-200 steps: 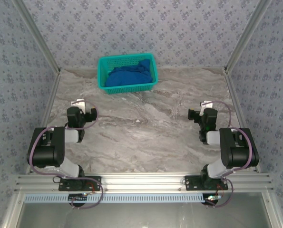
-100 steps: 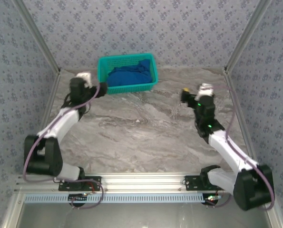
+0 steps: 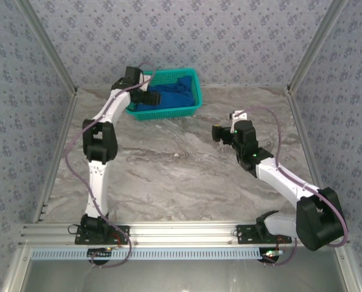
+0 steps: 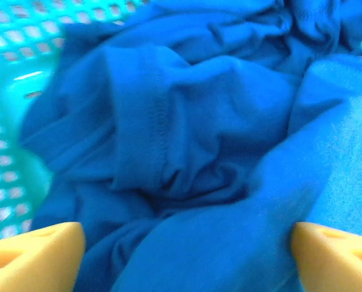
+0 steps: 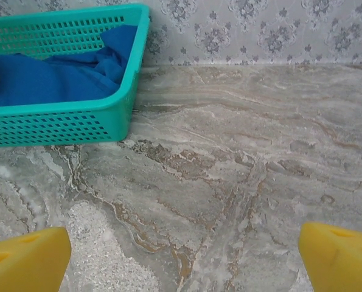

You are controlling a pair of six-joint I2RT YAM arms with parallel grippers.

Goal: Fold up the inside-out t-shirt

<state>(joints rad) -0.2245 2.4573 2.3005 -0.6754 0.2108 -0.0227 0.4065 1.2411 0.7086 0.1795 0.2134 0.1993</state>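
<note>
Top external: high behind the arm bases, looks down over the whole bench (image 3: 187,176) toward its far edge. Left wrist: very close, aimed into the basket (image 4: 4,121) at the t-shirt (image 4: 217,121), left fingers (image 4: 34,255) at frame bottom. Right wrist: low over bench, faces far edge. All three share basket and t-shirt.

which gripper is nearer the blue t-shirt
Left. The left gripper hangs over the t-shirt in the basket; the right gripper is over the table, short of it.
</note>
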